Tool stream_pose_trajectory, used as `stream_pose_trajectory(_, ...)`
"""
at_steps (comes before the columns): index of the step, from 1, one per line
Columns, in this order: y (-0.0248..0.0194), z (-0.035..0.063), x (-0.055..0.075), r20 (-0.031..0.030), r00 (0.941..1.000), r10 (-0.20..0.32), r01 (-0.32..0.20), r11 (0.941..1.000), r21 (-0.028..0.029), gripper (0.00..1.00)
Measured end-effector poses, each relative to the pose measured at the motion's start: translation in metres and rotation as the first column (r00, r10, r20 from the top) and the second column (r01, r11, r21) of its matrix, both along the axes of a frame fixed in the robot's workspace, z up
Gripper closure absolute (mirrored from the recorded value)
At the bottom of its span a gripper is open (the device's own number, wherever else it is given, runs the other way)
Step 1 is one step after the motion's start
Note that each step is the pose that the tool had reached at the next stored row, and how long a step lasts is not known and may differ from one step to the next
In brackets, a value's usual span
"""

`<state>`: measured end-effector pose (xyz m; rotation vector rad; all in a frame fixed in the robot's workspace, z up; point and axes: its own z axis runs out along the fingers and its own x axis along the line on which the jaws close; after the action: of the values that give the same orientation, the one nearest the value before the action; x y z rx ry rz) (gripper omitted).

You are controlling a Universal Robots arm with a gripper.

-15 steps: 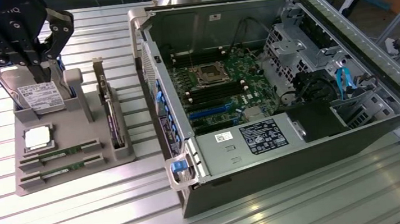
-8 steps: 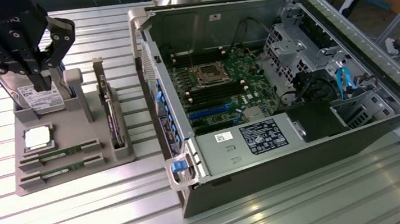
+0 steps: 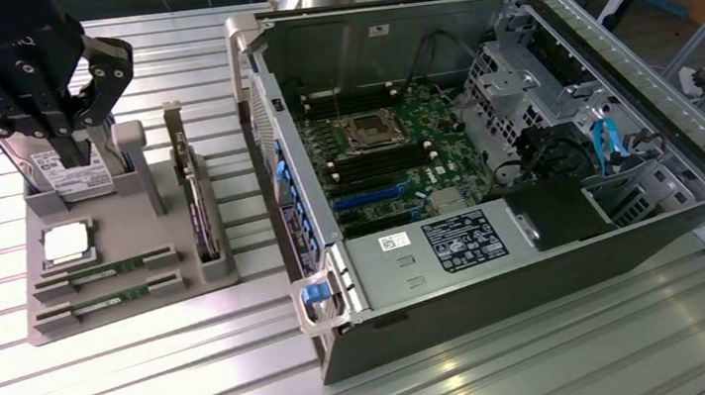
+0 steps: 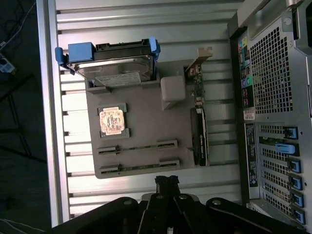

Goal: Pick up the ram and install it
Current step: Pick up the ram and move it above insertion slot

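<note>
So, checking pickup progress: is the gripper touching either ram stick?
Apart. In the exterior view the gripper hangs over the hard drive, clear of both ram sticks.

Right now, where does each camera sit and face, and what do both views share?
Exterior view: high off the arm, angled down on the table, grey parts holder at its left, open computer case at its right; the gripper shows upper left.
Wrist view: looks down on the holder; the gripper's dark body shows.
Shared: holder, two ram sticks, processor, hard drive, case.
</note>
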<state>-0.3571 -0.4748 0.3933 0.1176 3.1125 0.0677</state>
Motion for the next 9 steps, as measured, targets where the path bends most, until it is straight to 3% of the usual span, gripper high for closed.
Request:
stream_pose_trajectory(3, -0.0002, 0.0000, 0.0000, 0.0001, 0.9999, 0.012, -0.012, 0.9999, 0.0000, 0.90)
stream_pose_trajectory(4, -0.0003, 0.0000, 0.0000, 0.0000, 0.9986, 0.053, -0.053, 0.9986, 0.0000, 0.90)
stream_pose_trajectory(9, -0.0004, -0.0001, 0.0000, 0.0000, 0.9907, 0.136, -0.136, 0.9907, 0.0000, 0.90)
